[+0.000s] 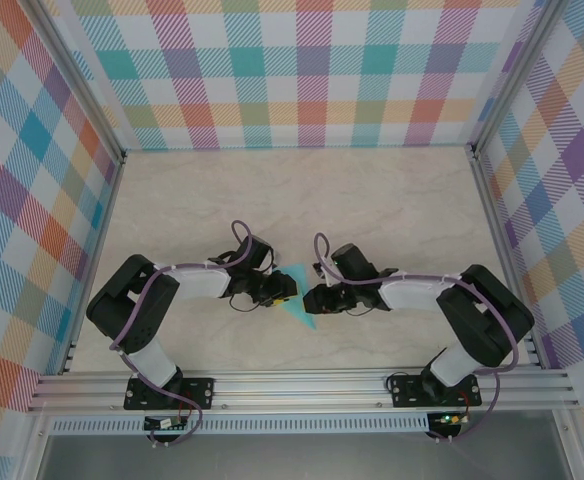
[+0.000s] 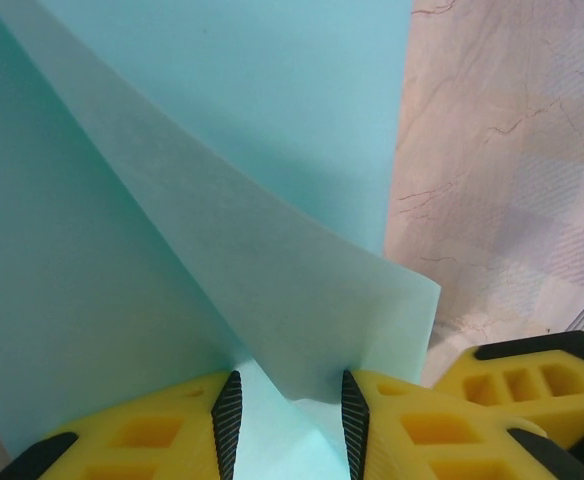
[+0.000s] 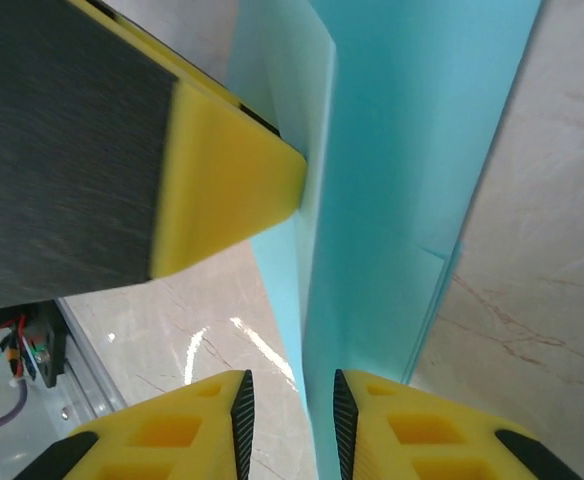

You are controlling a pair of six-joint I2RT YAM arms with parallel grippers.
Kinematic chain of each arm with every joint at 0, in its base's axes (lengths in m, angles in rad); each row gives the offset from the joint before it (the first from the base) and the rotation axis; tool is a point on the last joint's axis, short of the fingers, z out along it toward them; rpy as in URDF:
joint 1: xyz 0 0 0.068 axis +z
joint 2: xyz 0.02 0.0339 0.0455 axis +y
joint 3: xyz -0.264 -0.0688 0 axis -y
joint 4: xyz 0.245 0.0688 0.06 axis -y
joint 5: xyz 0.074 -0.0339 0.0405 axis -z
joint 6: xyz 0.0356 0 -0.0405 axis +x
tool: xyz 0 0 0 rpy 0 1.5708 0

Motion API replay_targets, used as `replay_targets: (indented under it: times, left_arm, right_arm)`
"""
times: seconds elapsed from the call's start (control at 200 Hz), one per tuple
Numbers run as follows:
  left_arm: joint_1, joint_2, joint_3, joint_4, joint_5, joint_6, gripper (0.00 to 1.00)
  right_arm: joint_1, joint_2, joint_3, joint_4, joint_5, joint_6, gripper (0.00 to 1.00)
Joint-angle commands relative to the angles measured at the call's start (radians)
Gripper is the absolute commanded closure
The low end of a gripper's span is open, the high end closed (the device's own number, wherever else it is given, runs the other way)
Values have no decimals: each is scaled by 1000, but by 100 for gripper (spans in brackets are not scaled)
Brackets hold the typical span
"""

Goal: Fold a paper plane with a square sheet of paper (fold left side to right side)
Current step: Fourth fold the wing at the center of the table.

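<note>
Both sets of jaws look released to me, left gripper [image 2: 290,412] and right gripper [image 3: 292,412] each straddling the upright folded paper [image 2: 222,150].

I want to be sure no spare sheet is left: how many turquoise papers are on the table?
1. The folded turquoise paper lies at the front middle of the table, between the left gripper and the right gripper. A further sheet beneath them could be hidden.

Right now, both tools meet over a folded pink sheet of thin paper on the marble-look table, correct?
No: the folded sheet of thin paper is light turquoise, not pink, as the top external view shows. The left tool and right tool do meet over it.
</note>
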Motion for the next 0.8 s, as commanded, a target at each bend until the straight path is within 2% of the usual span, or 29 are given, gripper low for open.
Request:
replay_targets:
  times: [0.0,0.17,0.525,0.795]
  left_arm:
    - [-8,10,-14,-32,-32,18,65]
    - [-8,10,-14,-29,-27,18,65]
    - [-8,4,-15,-32,-29,19,65]
    - [-8,-1,-15,-34,-29,20,65]
  right_arm:
    - [-33,-30,-9,-6,-36,18,70]
    - [-77,4,6,58,-95,64,71]
    - [-83,123,68,147,-167,87,71]
    - [-83,142,86,140,-169,76,72]
